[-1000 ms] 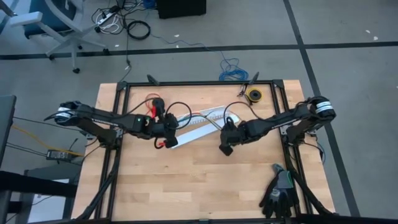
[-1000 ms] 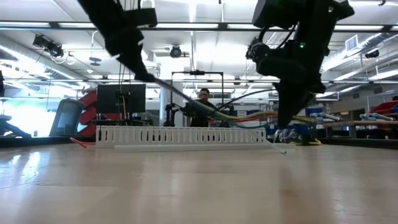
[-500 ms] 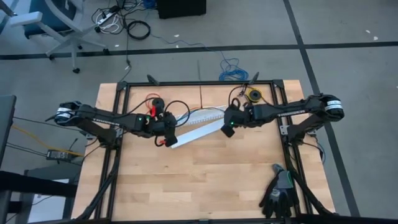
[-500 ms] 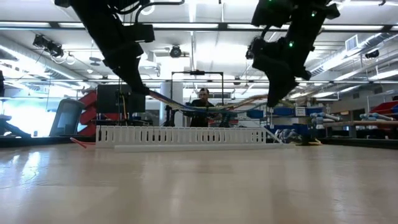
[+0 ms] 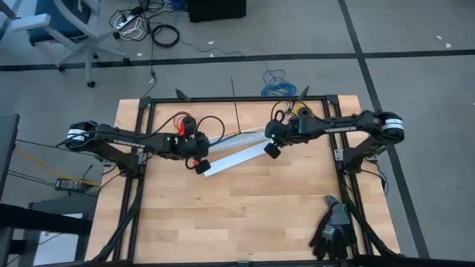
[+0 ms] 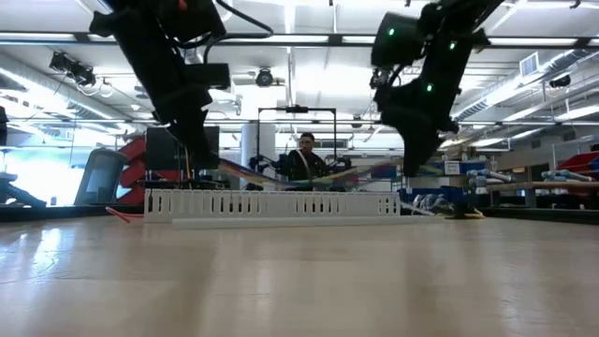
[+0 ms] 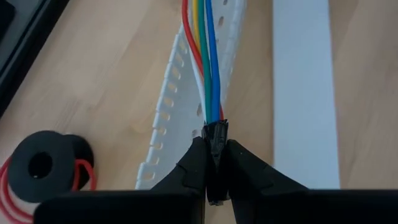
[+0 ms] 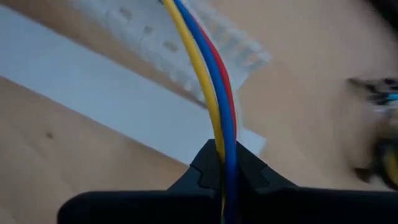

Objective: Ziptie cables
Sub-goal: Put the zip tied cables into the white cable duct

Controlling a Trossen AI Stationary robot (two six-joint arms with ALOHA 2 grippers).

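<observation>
Your left claw [image 7: 214, 163] pinches one end of the thin coloured cables [image 7: 208, 74]. Your right claw [image 8: 225, 167] pinches the other end. The bundle hangs between the two claws, right over the white slotted plastic channel [image 5: 236, 141] near the back edge of the wooden desk [image 5: 245, 215]. A flat white plastic strip [image 7: 303, 93] lies just beside the channel. A black spool with red wire [image 7: 43, 165] sits near the left claw. You can make out the thin dark ziptie between the two claws.
</observation>
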